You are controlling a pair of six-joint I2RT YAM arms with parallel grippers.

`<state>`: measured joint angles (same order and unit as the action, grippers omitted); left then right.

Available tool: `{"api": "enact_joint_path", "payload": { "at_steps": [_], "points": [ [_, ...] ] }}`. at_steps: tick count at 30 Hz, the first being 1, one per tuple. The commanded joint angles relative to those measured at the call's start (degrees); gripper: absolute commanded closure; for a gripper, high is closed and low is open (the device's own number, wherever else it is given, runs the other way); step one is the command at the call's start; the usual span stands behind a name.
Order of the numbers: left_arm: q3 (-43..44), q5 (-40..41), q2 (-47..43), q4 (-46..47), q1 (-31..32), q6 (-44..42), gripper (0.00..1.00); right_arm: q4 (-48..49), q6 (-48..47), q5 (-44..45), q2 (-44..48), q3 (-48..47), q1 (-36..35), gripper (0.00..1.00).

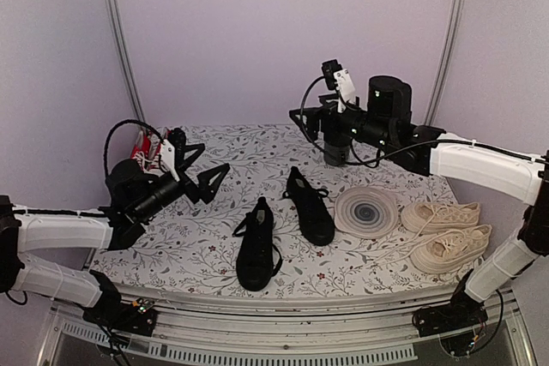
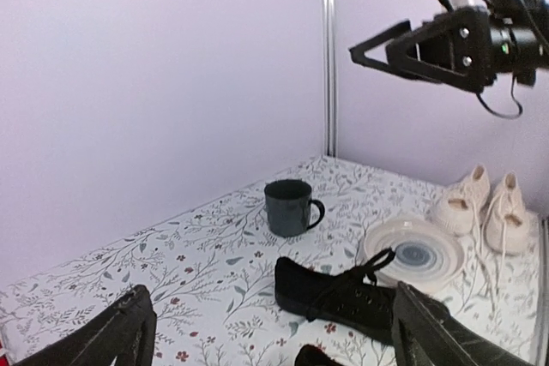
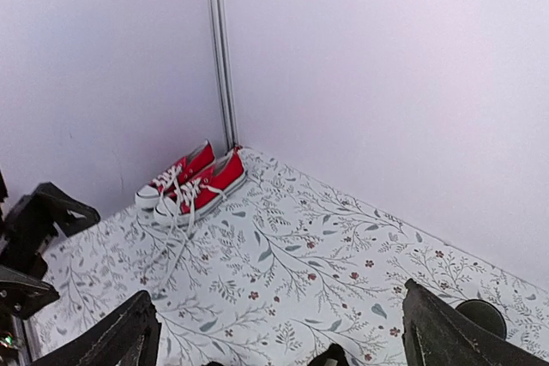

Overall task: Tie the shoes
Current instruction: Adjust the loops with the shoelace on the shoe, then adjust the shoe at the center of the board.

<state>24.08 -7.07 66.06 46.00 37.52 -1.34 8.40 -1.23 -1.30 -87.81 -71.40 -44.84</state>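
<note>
The black shoes [image 1: 283, 225] are laid side by side near the middle of the floral table [image 1: 189, 246], toes toward the near edge. The left gripper [image 1: 204, 171] is held above the table's left side with its jaws spread wide and nothing between them. The right gripper [image 1: 307, 119] is raised over the far edge, jaws likewise apart and empty. Both are well clear of the shoes. A plate [image 1: 366, 212] and cream sneakers [image 1: 446, 233] are set to the right, a dark mug [image 2: 290, 207] near the back, and red sneakers [image 3: 193, 182] in the far left corner.
</note>
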Motion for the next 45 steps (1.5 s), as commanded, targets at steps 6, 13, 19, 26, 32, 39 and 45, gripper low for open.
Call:
{"api": "enact_joint_path", "payload": {
  "at_steps": [6,13,19,26,32,39,45],
  "points": [
    [9.59,-11.00,9.72,-1.58,-2.72,8.45,0.07,-0.89,18.16,-9.61,-3.72,4.28,-1.69,0.35],
    [5.60,10.83,7.99,-18.40,-3.17,13.93,0.54,-9.38,22.83,-5.45,-11.99,3.13,-4.75,0.68],
    [6.52,-0.71,19.92,-20.62,-2.91,16.32,0.64,-13.29,25.67,-5.92,-21.94,-1.40,-6.07,0.79],
    [6.17,-4.24,25.77,-19.74,-0.93,13.60,0.62,-14.10,25.24,-10.56,-29.98,-4.54,-6.06,0.80],
    [6.97,-10.52,30.55,-20.11,-0.78,9.28,0.61,-9.42,25.38,-18.19,-35.49,-6.64,-6.10,0.79],
    [6.81,-17.83,33.71,-16.43,-0.43,6.79,0.65,-7.55,25.92,-19.96,-36.33,-8.47,-5.08,0.79],
    [2.65,-14.68,25.13,-16.00,-0.82,8.80,0.64,-7.03,23.20,-20.88,-25.72,-1.25,-2.73,0.78]
  ]
}}
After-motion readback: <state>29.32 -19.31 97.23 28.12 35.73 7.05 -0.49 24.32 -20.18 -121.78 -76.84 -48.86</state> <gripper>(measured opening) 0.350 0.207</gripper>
